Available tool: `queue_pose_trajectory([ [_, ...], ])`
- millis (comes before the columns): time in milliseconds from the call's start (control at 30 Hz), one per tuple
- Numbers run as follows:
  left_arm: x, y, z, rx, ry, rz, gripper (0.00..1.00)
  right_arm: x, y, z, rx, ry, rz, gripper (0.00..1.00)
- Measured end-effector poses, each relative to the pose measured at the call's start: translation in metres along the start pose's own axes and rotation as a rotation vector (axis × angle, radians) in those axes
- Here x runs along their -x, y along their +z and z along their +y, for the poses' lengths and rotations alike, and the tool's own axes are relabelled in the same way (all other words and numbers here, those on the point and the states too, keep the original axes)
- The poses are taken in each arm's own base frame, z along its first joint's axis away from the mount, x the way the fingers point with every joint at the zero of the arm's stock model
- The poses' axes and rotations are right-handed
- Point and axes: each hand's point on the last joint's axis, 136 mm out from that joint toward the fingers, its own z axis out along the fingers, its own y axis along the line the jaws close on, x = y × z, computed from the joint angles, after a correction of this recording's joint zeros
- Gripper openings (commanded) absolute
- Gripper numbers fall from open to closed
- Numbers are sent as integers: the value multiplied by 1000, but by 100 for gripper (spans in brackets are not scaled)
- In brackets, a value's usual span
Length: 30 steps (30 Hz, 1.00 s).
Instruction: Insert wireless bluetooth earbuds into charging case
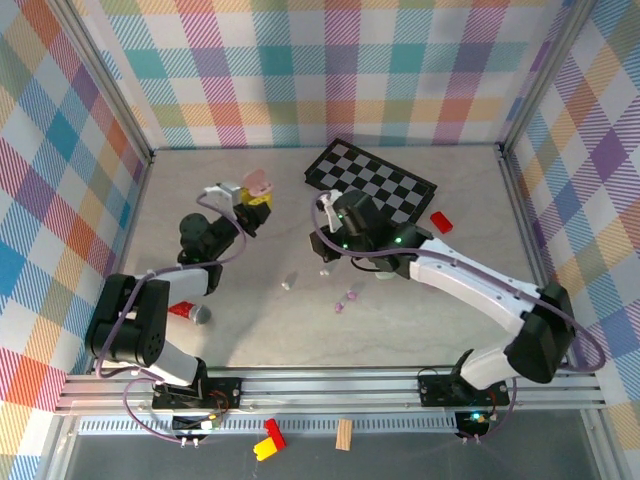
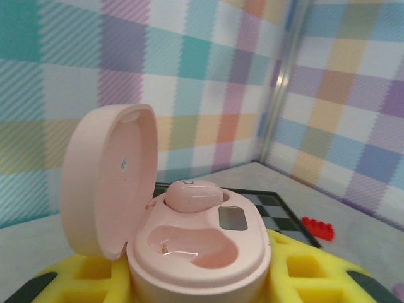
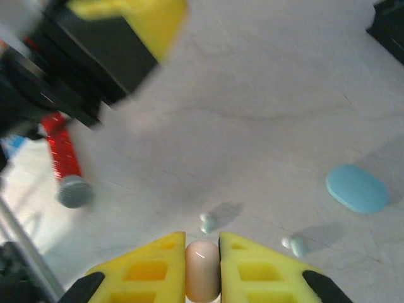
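My left gripper (image 2: pixel 199 281) is shut on the base of an open pink charging case (image 2: pixel 202 252), lid (image 2: pixel 107 177) swung up to the left. One pink earbud (image 2: pixel 192 194) sits in the far slot; the near slot is bare. From above, that gripper (image 1: pixel 255 197) holds the case (image 1: pixel 259 182) at the back left. My right gripper (image 3: pixel 202 252) is shut on a second pink earbud (image 3: pixel 202 271), hovering above the table, right of the case (image 1: pixel 327 212). Two pale blue earbuds (image 3: pixel 207 221) (image 3: pixel 295 245) lie on the table below it.
A blue closed case (image 3: pixel 356 188) lies to the right on the table. A red microphone (image 1: pixel 185 311) rests near the left arm. The checkered board (image 1: pixel 372 180) and a red brick (image 1: pixel 440 222) lie at the back. Purple earbuds (image 1: pixel 346 300) sit mid-table.
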Motion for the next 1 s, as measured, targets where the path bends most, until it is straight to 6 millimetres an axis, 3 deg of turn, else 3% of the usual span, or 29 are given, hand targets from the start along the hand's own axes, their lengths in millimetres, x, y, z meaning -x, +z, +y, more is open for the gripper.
queue_pose_trajectory([
  [200,-13,7,-48,-81,72,9,32,18,-23,24,117,-9,-64,16],
  [500,-12,8,-108,-184,171,14,32,23,-20,30,138,-18,-62,16],
  [733,-17,7,-121,-217,182,18,32,30,-20,29,131,-20,-80,16],
  [1000,-20,5,-130,-238,178,20,32,32,-14,15,95,-8,-81,16],
])
